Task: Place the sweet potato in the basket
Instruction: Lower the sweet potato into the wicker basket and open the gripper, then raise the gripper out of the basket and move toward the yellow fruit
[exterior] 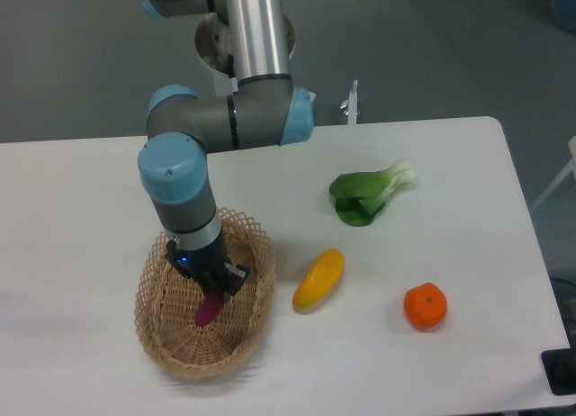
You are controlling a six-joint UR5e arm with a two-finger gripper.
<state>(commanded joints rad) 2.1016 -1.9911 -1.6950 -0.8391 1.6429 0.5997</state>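
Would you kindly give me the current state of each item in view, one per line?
hand: shut on the sweet potato, lowered inside the basket
sweet potato: held, over the basket floor
basket: upright on the table
yellow fruit: lying on the table
orange: resting on the table
leafy green: lying on the table

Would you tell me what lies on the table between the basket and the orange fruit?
The yellow fruit lies between the basket and the orange fruit, in the fixed camera view.
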